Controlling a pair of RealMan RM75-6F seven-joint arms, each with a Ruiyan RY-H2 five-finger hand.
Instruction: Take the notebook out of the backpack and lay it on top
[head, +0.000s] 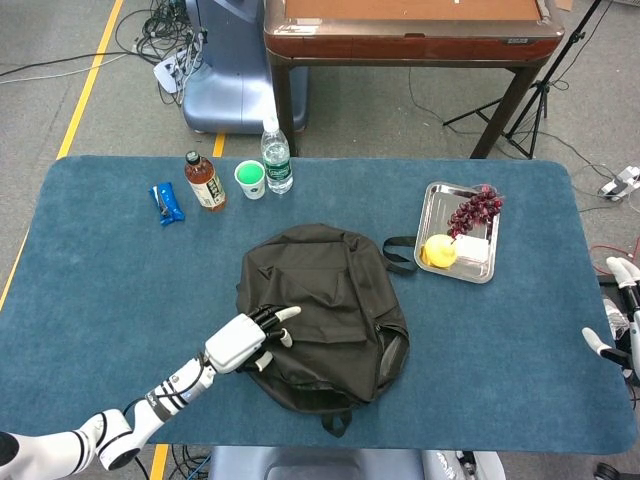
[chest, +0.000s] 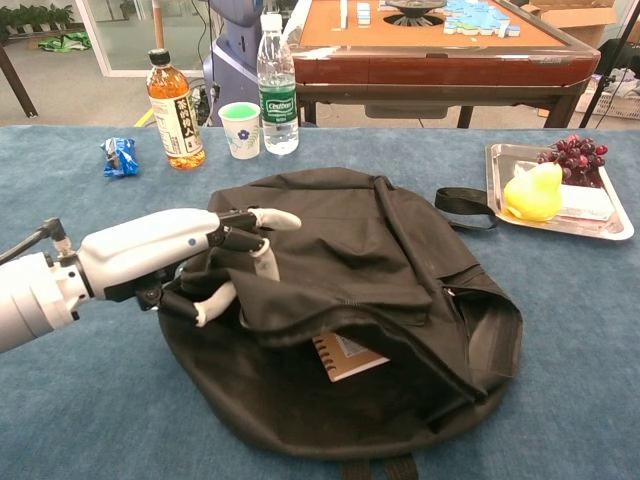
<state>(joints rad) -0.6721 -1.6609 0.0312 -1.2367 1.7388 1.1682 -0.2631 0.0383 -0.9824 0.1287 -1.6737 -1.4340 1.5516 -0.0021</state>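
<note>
1. one step partly under way: backpack (chest: 370, 300) lying flat at centre of both views, front flap pulled up by left hand (chest: 190, 260), mouth gaping along the lower edge.
2. left hand fingers (chest: 262, 220) curled into the dark fabric at the bag's left side, gripping a fold of flap and holding it raised; thumb tucked under the cloth in the chest view.
3. notebook (chest: 345, 355) now visible in the chest view just inside the opening, low centre of frame: spiral edge and a brown corner poking out from under the lifted flap. not out of the bag yet, and barely distinguishable in the head view.
4. right hand (head: 615, 320) parked at the far right edge of the head view, off the table's side, well apart from the bag; fingers apart, holding nothing as far as can be told. not seen in the chest view.
5. left to do, judging from this: reach into the opening, take the notebook, draw it clear, let the flap fall, lay the notebook on top of the backpack.
6. likely snag: with the only near hand busy holding the flap, notebook retrieval probably needs the right hand brought across from the far right.
</note>
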